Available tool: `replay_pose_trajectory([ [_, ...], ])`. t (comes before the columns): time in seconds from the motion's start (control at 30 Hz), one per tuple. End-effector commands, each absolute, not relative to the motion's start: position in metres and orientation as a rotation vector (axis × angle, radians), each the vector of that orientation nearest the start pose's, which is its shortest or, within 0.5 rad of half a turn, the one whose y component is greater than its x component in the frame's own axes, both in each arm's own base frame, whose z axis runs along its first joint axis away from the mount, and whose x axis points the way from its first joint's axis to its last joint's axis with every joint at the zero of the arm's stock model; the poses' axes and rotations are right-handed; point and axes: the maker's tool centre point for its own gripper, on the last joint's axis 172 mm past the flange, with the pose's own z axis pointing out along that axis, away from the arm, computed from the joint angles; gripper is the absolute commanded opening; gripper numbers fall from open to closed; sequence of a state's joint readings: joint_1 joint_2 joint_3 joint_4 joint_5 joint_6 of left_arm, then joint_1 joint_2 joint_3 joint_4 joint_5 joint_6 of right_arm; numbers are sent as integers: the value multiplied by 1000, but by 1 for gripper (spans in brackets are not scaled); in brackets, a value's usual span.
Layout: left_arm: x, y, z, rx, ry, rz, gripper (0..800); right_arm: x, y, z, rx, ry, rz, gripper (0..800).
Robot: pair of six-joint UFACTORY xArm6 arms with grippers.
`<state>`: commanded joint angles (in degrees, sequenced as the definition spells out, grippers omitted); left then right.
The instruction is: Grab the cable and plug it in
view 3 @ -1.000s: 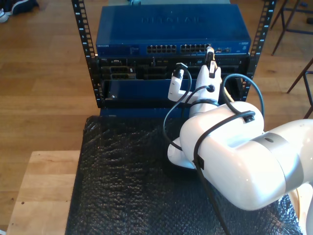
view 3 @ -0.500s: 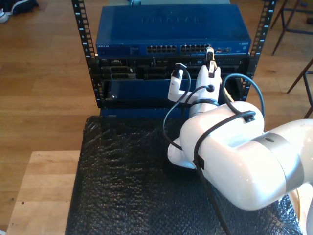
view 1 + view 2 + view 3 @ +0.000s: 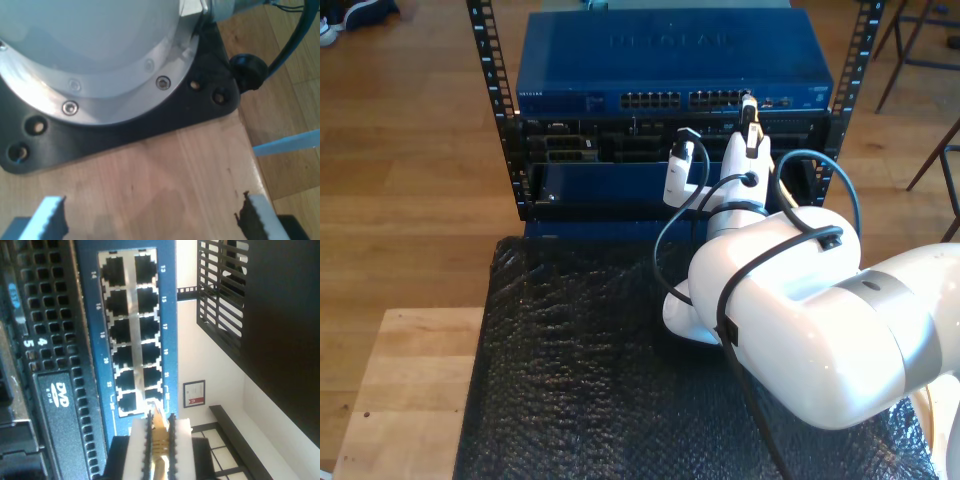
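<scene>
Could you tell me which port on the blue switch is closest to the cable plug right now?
The end port beside number 23, in the column of odd-numbered ports; the cable tip sits just before it.

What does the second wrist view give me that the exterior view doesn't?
Second wrist view: the cable pinched in my second end effector, its clear plug tip at the end ports of the block, plus printed port numbers and a DVD drive. Exterior view: the whole rack, the black mat and the arm. Both: the blue switch and its port rows.
</scene>
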<state>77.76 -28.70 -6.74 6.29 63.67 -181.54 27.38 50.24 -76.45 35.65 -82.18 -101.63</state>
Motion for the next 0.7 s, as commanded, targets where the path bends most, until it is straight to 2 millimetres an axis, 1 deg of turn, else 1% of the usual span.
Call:
replay_pose_trajectory([
  [0.7,1,115,36,-2168,2817,-433,800,661,162,272,1122,904,1246,0],
])
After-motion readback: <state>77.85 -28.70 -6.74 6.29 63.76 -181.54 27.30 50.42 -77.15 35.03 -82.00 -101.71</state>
